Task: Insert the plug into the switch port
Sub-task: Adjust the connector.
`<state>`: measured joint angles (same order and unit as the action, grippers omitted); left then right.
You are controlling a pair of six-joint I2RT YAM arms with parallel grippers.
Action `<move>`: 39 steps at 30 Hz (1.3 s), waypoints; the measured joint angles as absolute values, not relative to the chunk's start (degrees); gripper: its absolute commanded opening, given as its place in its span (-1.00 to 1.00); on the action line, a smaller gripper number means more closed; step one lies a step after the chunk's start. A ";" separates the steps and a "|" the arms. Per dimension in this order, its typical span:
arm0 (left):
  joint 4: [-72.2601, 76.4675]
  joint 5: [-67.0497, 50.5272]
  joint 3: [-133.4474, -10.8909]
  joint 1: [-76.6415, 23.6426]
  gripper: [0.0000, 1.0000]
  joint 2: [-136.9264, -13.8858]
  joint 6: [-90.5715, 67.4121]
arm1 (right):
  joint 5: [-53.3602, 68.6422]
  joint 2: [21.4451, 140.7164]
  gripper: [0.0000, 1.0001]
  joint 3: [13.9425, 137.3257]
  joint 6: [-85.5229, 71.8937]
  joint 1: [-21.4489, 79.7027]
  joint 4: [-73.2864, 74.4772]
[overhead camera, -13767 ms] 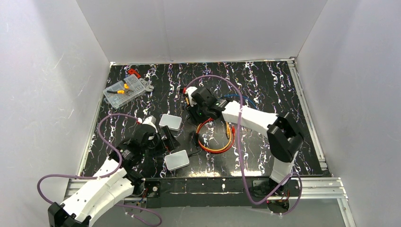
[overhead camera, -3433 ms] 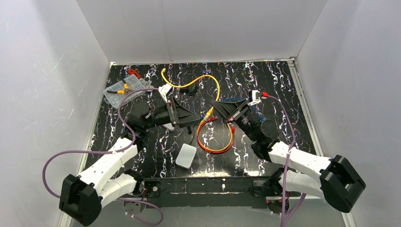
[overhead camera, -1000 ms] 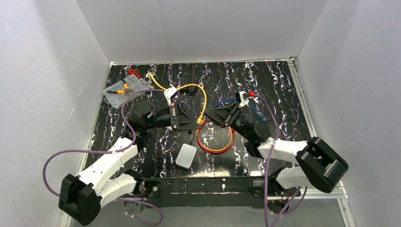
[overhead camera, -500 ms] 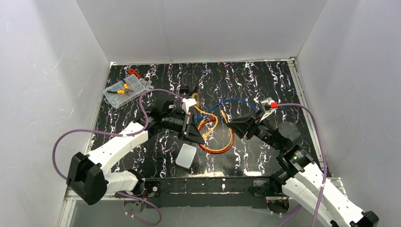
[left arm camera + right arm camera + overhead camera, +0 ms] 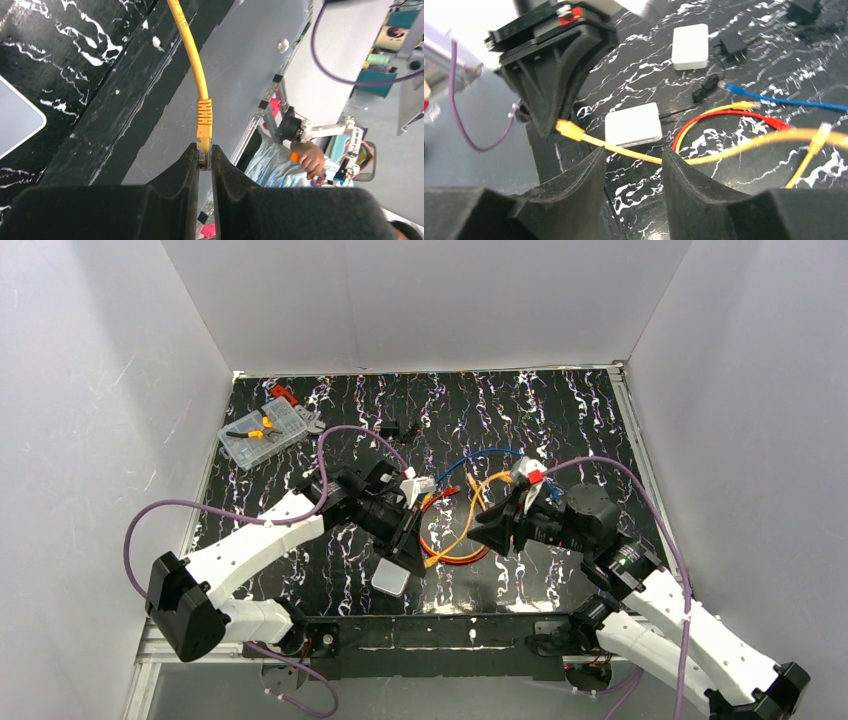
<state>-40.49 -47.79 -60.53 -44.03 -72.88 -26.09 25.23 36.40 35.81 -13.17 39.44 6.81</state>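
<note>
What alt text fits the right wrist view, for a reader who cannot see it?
The left pincer is shut on the yellow plug, its cable trailing right over the black marbled table. The pale flat switch lies on the table right of the plug; the right pincer is open in the foreground.

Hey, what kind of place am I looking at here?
Probably a robotics lab test cell: white panel walls box in a black marbled table strewn with network cables, and the left wrist view shows a person among equipment beyond it.
</note>
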 measured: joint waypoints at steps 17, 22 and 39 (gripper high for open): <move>-46.74 -46.78 -60.20 -46.81 -1.00 -64.47 -20.47 | 13.96 44.49 0.25 40.01 19.14 69.80 7.99; -46.19 -48.88 -57.76 -46.89 -1.00 -63.31 -20.05 | 11.88 45.76 0.25 39.97 25.96 74.24 6.35; -42.44 -53.63 -54.78 -46.89 -1.00 -62.46 -21.08 | 9.67 47.42 -0.01 39.86 35.94 81.95 2.63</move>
